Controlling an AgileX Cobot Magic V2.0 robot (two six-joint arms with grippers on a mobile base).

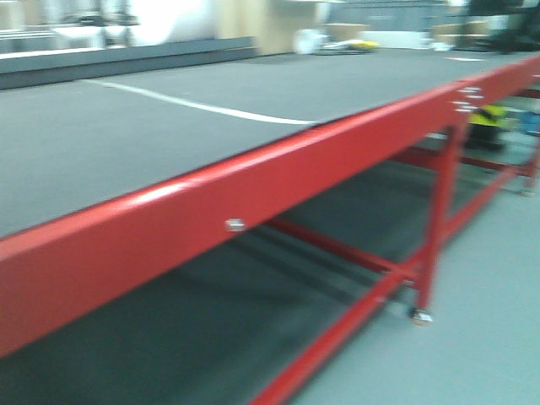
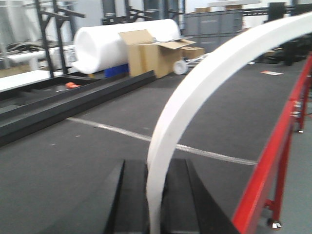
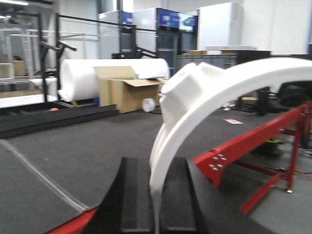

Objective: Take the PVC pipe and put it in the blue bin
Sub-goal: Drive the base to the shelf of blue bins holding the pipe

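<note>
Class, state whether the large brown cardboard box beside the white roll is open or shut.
Open: the large brown cardboard box has its flaps spread outward in both wrist views.

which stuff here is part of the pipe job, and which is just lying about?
Job:
- white curved PVC pipe, clamped in left hand
- same or similar pipe in right hand
- blue bin: not clearly in view

Lying about:
- large white foam roll
- open brown cardboard box
- red-framed grey table
</note>
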